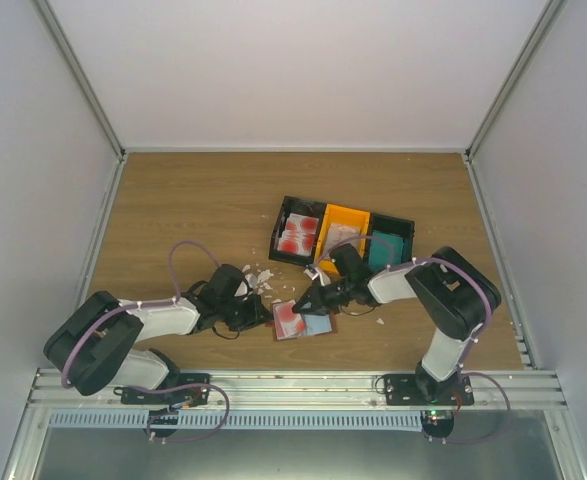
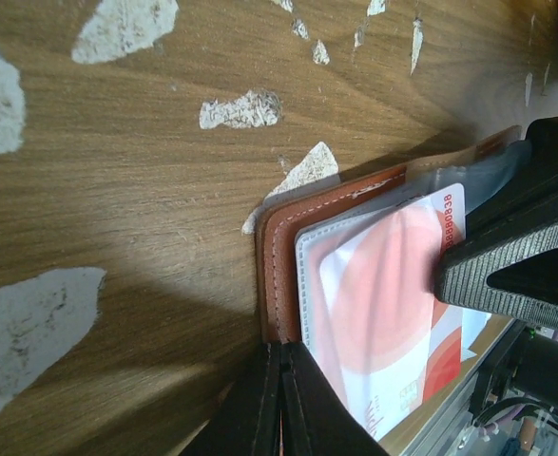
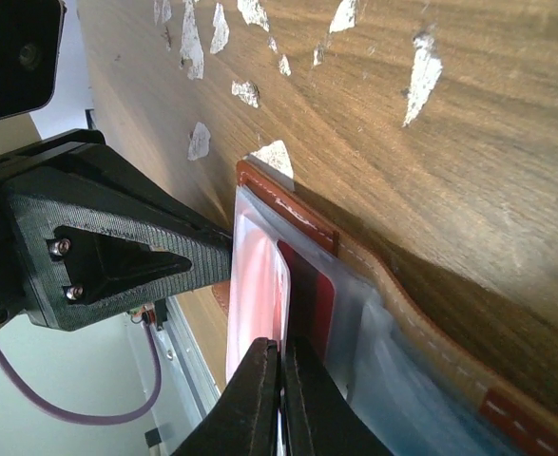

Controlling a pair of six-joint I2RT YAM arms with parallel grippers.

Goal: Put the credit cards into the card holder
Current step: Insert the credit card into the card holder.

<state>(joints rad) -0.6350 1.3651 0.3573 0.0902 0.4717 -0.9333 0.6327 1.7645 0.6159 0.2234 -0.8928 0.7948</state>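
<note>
The card holder [image 1: 319,325], a brown leather wallet, lies open on the table between the arms. A white credit card with red blotches [image 2: 374,294] sits partly inside its clear pocket. My left gripper [image 2: 283,369] is shut on the wallet's stitched leather edge [image 2: 277,256]. My right gripper [image 3: 280,369] is shut on the outer edge of that card [image 3: 256,285], and one of its fingers [image 2: 507,271] shows at the card's far side in the left wrist view. More credit cards lie in the trays behind: red-blotched [image 1: 297,236], beige [image 1: 341,236] and teal [image 1: 384,250].
A row of black and orange trays [image 1: 345,213] stands just behind the right gripper [image 1: 306,299]. Small white scraps [image 1: 261,278] are scattered on the wood around the left gripper [image 1: 266,315]. The metal rail [image 1: 293,385] runs along the near edge.
</note>
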